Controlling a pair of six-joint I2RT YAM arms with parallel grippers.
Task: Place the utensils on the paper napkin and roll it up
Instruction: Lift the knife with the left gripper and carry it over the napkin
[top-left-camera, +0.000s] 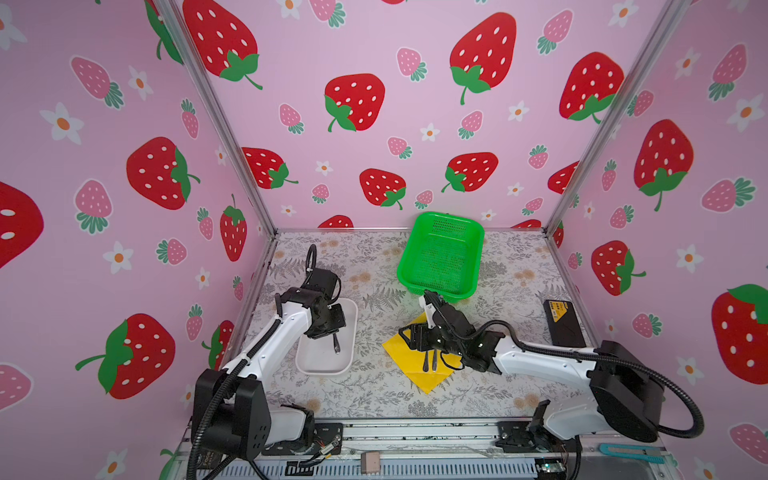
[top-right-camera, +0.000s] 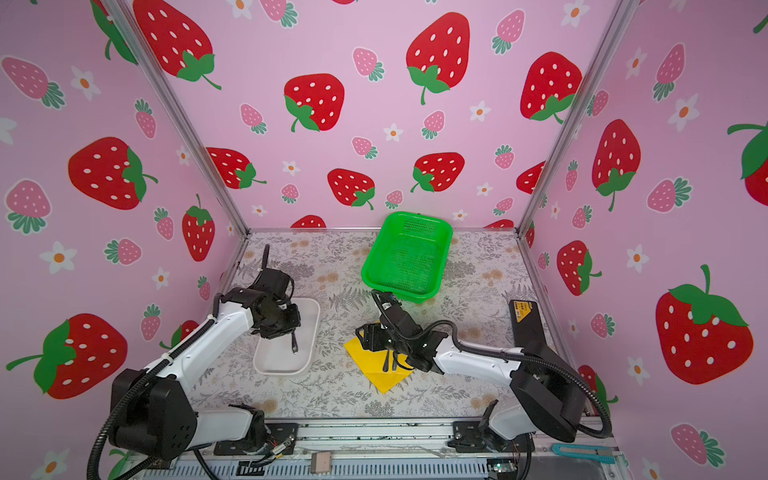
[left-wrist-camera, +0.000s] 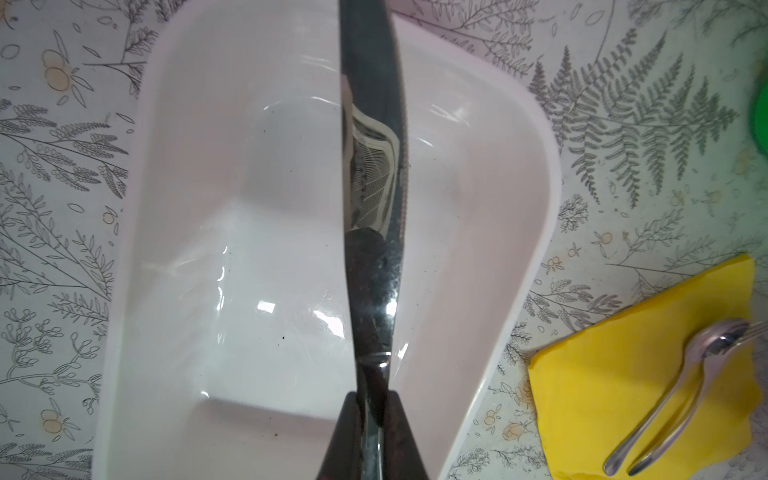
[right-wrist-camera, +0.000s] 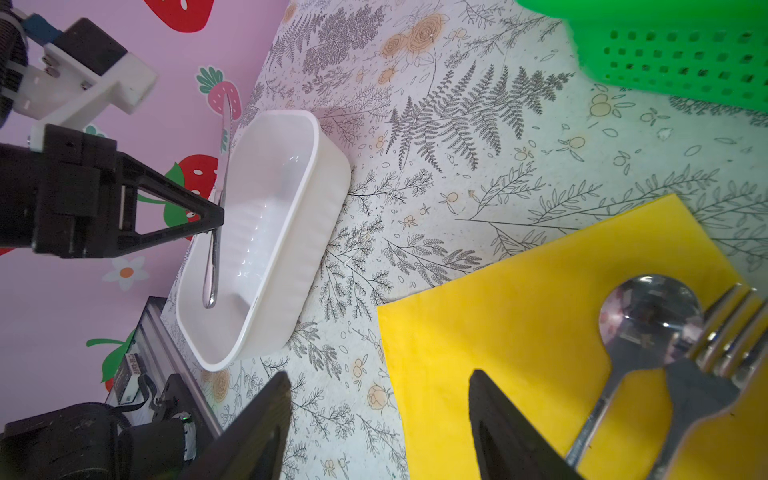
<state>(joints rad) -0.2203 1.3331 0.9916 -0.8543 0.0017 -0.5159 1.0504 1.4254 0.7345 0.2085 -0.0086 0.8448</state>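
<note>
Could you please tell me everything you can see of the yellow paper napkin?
The paper napkin is a bright yellow square of thin, matte paper, unrolled and lying flat on the floral table. In both top views it sits corner-on like a diamond, to the right of the white tray. One edge looks slightly ragged in the left wrist view. The spoon and fork lie side by side on it. The open right gripper stands over one corner; whether it touches cannot be told.

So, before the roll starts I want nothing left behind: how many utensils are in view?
3. The knife is gripped by the left end effector over the white tray. The spoon and fork lie side by side on the yellow napkin. I see no others.
</note>
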